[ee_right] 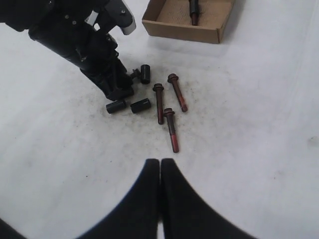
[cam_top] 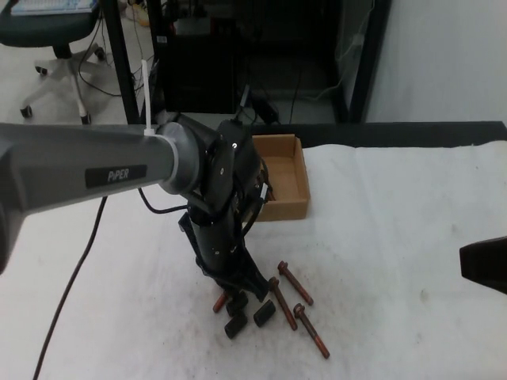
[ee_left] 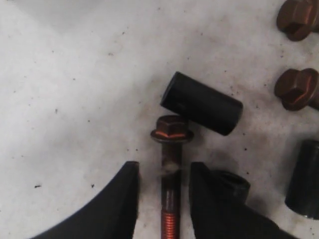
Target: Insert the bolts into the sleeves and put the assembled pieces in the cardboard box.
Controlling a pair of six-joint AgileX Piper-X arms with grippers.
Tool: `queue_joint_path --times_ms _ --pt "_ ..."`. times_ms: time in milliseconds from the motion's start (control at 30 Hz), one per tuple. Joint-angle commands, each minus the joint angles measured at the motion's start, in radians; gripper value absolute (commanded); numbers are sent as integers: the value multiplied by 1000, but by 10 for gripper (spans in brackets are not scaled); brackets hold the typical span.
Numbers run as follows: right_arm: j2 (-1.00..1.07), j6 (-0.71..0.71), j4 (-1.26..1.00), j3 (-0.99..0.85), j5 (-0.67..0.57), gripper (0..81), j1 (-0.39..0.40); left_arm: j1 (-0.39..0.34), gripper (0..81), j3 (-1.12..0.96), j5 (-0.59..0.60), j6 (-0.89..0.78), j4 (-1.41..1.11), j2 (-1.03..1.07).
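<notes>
Four bolts lay on the counter by three sleeves, one bolt straddled, untouched, by the released left hand; right hand hung clenched, empty, well apart; cardboard box held one piece.

An office chair on a wheeled star base stands in the upper left of the high view on a pale floor. Black upright posts frame a dark bay at top centre, where loose cables hang. A plain light wall fills the upper right. Below it lies the white, dirt-speckled tabletop, its far edge dark.
</notes>
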Motion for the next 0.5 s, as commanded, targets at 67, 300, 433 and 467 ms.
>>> queue_joint_path --times_ms 67,300,433,467 --pt "-5 -7 -23 1 5 4 -4 -5 326 -6 -14 -9 -21 -3" --pt "-5 -7 -23 1 5 4 -4 -5 326 -6 0 -9 -41 3" --pt "-5 -7 -23 1 5 4 -4 -5 326 -6 32 -19 -12 24" --pt "-5 -7 -23 1 5 4 -4 -5 326 -6 36 -30 0 32"
